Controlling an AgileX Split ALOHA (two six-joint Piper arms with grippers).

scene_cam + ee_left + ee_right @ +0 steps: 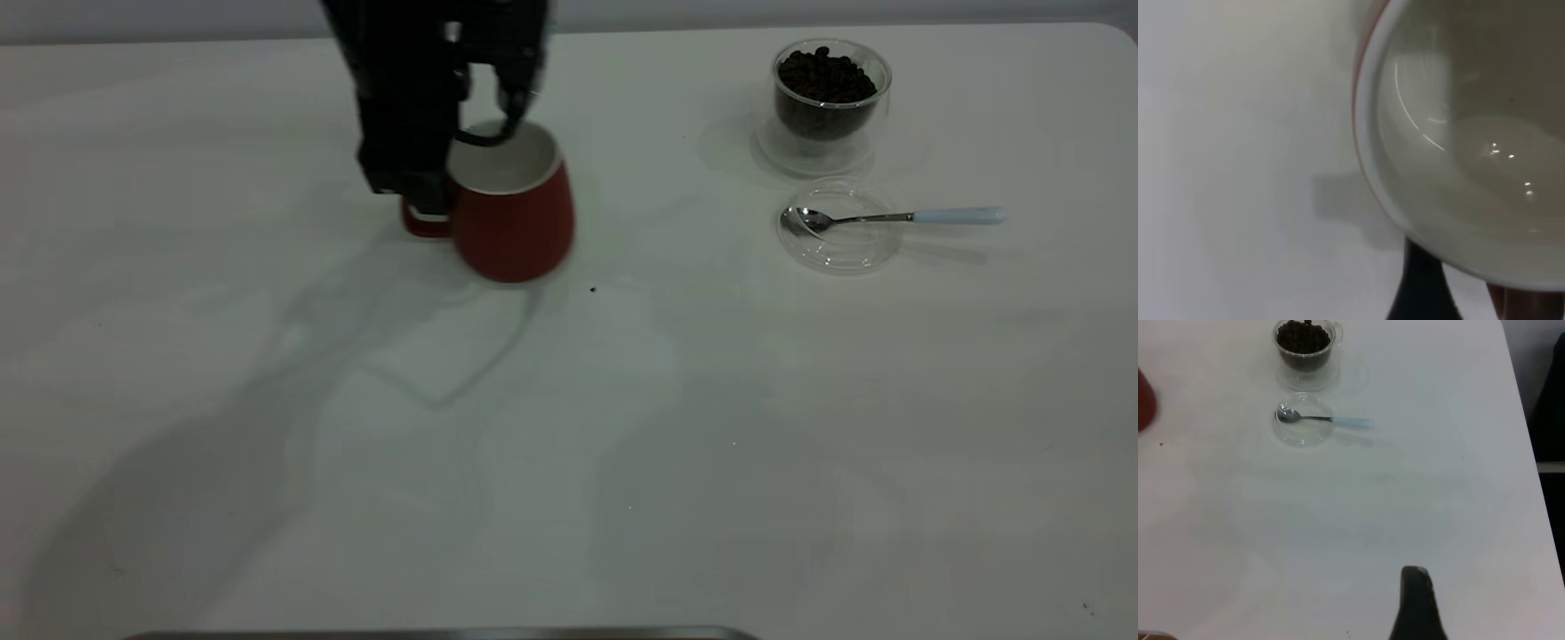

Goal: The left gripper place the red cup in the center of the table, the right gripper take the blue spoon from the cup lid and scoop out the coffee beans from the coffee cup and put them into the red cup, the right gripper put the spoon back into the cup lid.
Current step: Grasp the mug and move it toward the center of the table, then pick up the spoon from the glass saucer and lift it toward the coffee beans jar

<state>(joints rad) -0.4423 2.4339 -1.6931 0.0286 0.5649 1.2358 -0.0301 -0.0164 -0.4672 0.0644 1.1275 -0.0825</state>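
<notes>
My left gripper [428, 206] comes down from above and is open at the handle of the red cup [514, 218], left of the middle at the back of the table [622, 444]. The cup leans slightly and looks blurred; its white inside [1471, 153] is empty. Far right at the back stands the coffee cup [829, 102], full of coffee beans [825, 78]. In front of it lies the clear cup lid [836, 247], with the blue spoon [889, 218] resting its bowl in the lid and its handle pointing right. My right gripper [1417, 603] hovers over bare table, far from the spoon [1328, 420].
A dark speck [593, 289] lies just right of the red cup. The table's right edge [1528, 420] runs close to the right arm, with a dark object [1550, 400] beyond it. A metal strip [444, 634] lines the near edge.
</notes>
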